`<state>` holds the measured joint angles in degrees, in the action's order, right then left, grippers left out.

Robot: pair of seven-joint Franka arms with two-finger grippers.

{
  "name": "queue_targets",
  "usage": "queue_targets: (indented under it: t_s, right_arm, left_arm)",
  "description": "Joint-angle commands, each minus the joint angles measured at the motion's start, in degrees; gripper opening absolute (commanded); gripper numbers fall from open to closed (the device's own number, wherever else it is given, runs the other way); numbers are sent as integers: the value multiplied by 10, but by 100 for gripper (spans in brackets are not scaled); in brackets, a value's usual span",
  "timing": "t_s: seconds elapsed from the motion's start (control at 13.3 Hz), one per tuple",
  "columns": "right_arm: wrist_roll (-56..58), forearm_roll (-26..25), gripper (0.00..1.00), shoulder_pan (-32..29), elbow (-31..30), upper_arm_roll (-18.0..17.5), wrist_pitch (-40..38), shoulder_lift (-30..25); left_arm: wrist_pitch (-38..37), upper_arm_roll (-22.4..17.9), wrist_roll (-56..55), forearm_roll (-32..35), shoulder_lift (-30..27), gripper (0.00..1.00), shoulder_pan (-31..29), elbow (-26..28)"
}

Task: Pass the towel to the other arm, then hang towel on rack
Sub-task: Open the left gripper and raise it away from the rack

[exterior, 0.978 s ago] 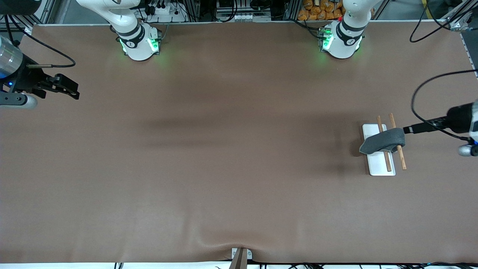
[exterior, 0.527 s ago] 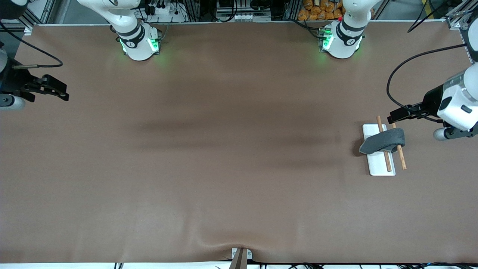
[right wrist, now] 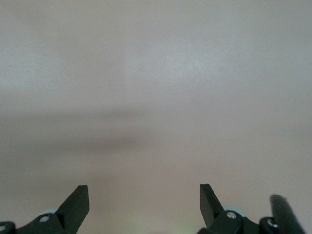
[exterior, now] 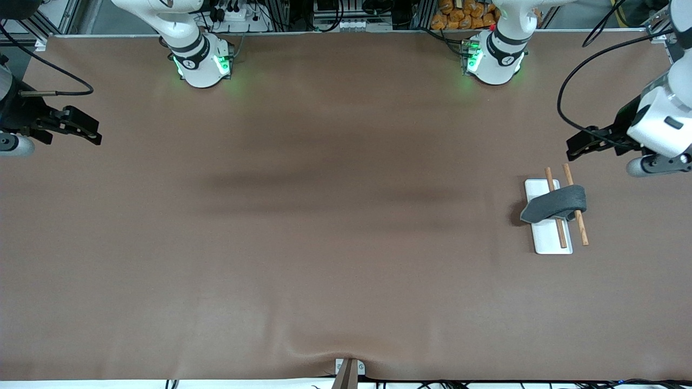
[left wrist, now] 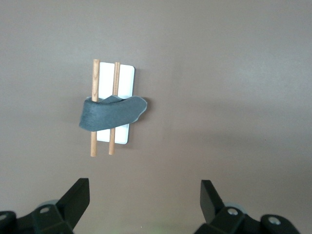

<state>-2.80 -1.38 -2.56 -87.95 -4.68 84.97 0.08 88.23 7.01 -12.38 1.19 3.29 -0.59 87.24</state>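
now the towel (exterior: 554, 203) hangs over both wooden rods of the rack (exterior: 543, 240), which stands toward the left arm's end of the table (exterior: 324, 243); one end of the cloth droops past the white base, down to the table. i judge the task is nearly finished. the risk i see is that the towel slips off, because it lies uneven across the rods and nothing holds it. no container is here. the left gripper (exterior: 581, 145) is over bare table near the rack, fingers spread apart and empty. the right gripper (exterior: 86, 128) waits at the right arm's end, also released with nothing in it.
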Motion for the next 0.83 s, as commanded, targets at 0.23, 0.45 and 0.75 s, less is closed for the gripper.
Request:
queue_targets:
  t_s: [0.23,0.45,0.75]
  right_arm:
    - [-3,-2,100,-3,14,0,-7,4]
    - [-2,-5,100,-3,21,2,-9,3]
    - [-3,-8,100,-3,22,2,-9,3]
  left_arm:
    - [4,-33,16,-27,-54,100,22,45]
    - [-30,-37,10,-23,-59,100,25,39]
    - [-55,-37,9,-17,-59,100,28,18]
